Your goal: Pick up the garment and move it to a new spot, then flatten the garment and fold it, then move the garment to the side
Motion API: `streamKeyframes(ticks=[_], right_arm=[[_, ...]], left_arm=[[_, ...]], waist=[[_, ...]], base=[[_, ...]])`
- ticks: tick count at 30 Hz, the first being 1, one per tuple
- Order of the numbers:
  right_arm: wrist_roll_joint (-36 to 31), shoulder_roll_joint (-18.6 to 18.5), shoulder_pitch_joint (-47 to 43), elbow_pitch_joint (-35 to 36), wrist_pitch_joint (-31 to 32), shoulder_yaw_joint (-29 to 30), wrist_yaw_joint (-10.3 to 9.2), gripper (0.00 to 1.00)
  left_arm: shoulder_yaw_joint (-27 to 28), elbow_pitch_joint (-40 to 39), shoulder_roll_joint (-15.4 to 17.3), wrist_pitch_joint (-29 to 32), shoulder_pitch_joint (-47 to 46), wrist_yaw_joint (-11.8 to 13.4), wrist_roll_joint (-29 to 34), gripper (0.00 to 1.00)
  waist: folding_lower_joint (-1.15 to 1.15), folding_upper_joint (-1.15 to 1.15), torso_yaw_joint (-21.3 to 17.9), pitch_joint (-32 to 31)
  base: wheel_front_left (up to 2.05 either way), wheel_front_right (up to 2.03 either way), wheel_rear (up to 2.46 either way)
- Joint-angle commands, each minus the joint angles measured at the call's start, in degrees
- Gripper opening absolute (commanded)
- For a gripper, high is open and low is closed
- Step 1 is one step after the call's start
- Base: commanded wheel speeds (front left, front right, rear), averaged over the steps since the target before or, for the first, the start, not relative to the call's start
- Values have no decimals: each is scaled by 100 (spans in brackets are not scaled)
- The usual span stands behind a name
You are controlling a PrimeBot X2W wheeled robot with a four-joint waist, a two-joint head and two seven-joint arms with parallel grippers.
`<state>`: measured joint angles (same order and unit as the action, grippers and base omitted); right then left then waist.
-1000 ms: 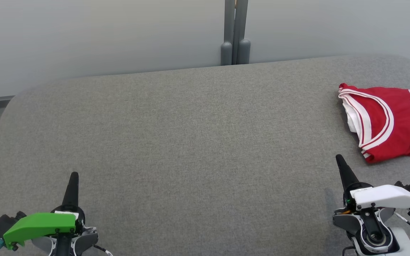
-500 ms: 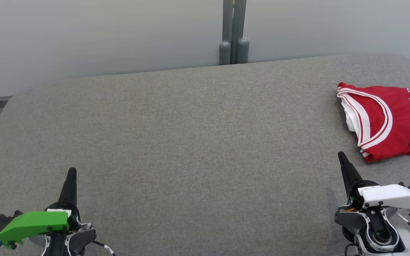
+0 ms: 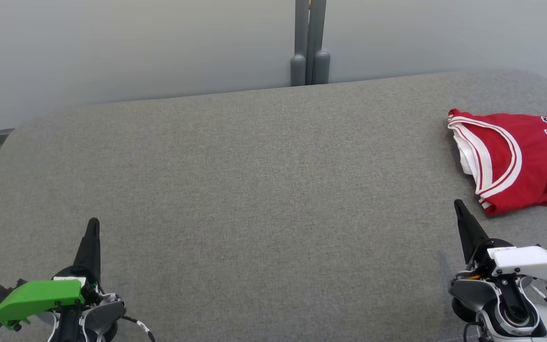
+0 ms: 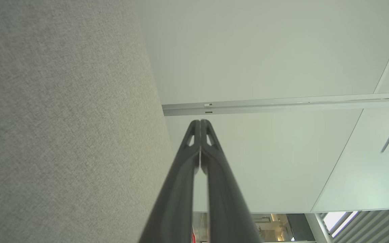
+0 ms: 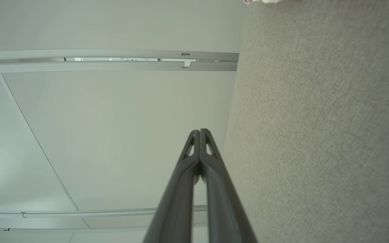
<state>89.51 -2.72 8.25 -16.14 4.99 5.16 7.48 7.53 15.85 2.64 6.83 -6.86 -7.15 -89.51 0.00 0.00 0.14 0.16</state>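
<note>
The red garment (image 3: 515, 161), a jersey with white trim and dark lettering, lies folded at the far right of the grey fabric-covered surface (image 3: 254, 190), partly cut off by the picture's edge. The right gripper (image 3: 457, 204) is near its front corner but apart from it, fingers pressed together on nothing. The left gripper (image 3: 93, 222) is well apart at the lower left, likewise closed and empty. Plain grey fabric stretches between them. Behind the surface stands a pale wall (image 3: 112, 47) with a grey post (image 3: 309, 47)

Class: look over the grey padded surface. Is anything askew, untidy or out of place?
Only the red jersey with white trim: it lies unevenly folded at the far right of the grey fabric surface, partly cut off by the head view's edge.
</note>
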Motion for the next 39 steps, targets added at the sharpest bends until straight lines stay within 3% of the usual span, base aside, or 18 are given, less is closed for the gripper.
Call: streamKeyframes(ticks=[1,39], right_arm=[[144,-28,-75,59,58,30,2,0],[306,-28,-88,81,94,43,2,0]], left_arm=[[34,-41,40,39,-108,-45,-140,0],[49,-63,41,81,-100,-52,-257,0]], waist=[[0,0,-4,2],[0,0,-14,6]], base=[[0,0,0],[0,0,0]])
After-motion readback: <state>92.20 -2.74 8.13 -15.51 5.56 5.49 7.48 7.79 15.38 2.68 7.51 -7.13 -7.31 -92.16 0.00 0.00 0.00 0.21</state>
